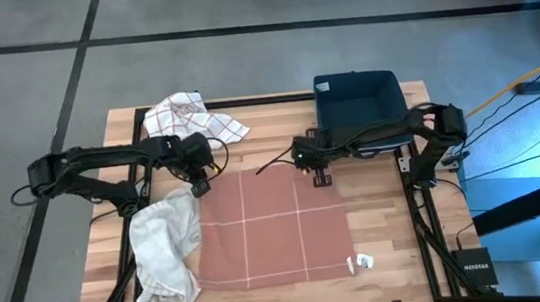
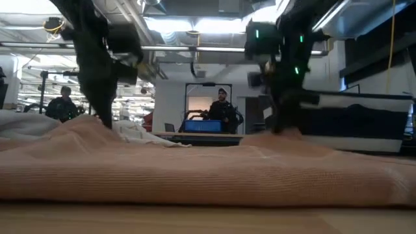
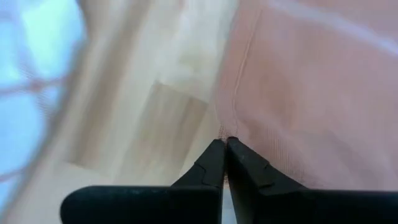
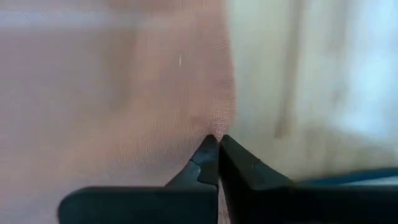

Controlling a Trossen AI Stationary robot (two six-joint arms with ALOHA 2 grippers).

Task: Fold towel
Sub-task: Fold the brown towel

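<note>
Left gripper: fingers are pressing together on the far left corner of the pink towel; the left gripper is sitting at the table's left-centre, and in the left wrist view the fabric edge is running into the closed tips.

Right gripper: fingers are likewise pinching together on the towel's far edge, near its far right corner; the right gripper is hanging just in front of the blue bin, and the right wrist view is showing the cloth bunching at the tips.

Towel: it is lying flat and spread on the wooden table, centre front, thin pale lines crossing it in a grid. Its shape is nearly square, so no long axis is showing clearly; its edges are running square to the table's edges. In the low view the towel is rising slightly at both pinched points.

Left side: a crumpled white cloth is lying touching the towel's left edge, and a checked cloth is bunching at the far left of the table, behind the left arm.

Right side: a dark blue bin is standing at the far edge, apart from the towel. A small white scrap is lying just beside the towel's near right corner.

Room: a person is standing beyond the table in the low view.
</note>
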